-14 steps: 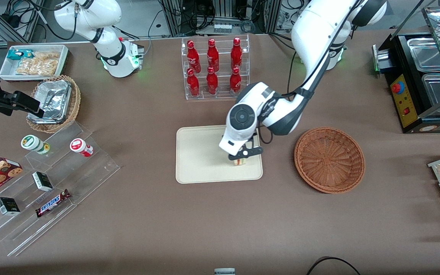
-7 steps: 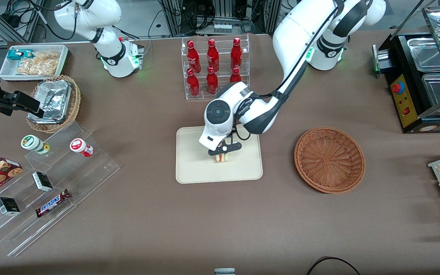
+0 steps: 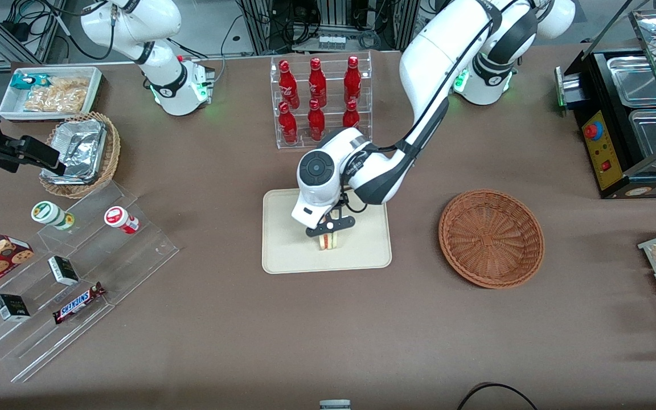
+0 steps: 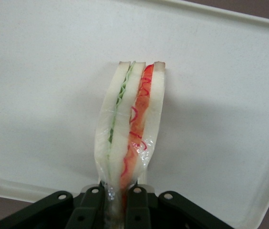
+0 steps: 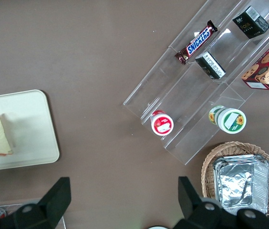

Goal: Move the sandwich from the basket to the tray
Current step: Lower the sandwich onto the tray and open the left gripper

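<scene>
The tray (image 3: pixel 288 250) lies mid-table, with the empty basket (image 3: pixel 491 237) well apart toward the working arm's end. Over the tray's middle, nearer its front edge, the gripper (image 3: pixel 331 226) pinches the sandwich (image 4: pixel 130 129) upright, long axis pointing downward at the tray. Best to lower gently until it rests, then release.

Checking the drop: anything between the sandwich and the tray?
Nothing visible. The gripper is shut on the sandwich directly over the tray, whose bare surface lies under it in the left wrist view. Whether the sandwich touches the tray cannot be told.
</scene>
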You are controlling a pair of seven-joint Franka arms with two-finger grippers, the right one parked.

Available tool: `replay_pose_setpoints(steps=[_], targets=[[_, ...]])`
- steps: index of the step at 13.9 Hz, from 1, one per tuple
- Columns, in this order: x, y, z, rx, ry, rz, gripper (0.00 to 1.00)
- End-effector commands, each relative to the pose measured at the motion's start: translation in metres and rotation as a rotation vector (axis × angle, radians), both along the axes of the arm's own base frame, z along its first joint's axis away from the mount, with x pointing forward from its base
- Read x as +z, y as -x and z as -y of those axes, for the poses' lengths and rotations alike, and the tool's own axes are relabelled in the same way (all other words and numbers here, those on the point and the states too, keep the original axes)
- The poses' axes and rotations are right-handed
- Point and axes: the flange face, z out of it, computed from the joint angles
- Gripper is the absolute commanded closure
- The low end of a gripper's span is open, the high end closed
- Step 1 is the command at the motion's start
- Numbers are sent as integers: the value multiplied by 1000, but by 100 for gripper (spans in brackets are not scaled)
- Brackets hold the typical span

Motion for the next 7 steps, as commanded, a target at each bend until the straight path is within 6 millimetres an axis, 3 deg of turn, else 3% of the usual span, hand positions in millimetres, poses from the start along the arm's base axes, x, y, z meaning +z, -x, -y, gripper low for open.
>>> replay_pose_setpoints(steps=[1,2,4,5,7], targets=[[-7,-4,11,15,-8,21,91],[-5,-5,10,16,-5,22,84],[2,-5,10,21,3,26,0],[7,-7,10,31,12,23,0],[39,-11,7,33,26,47,0]])
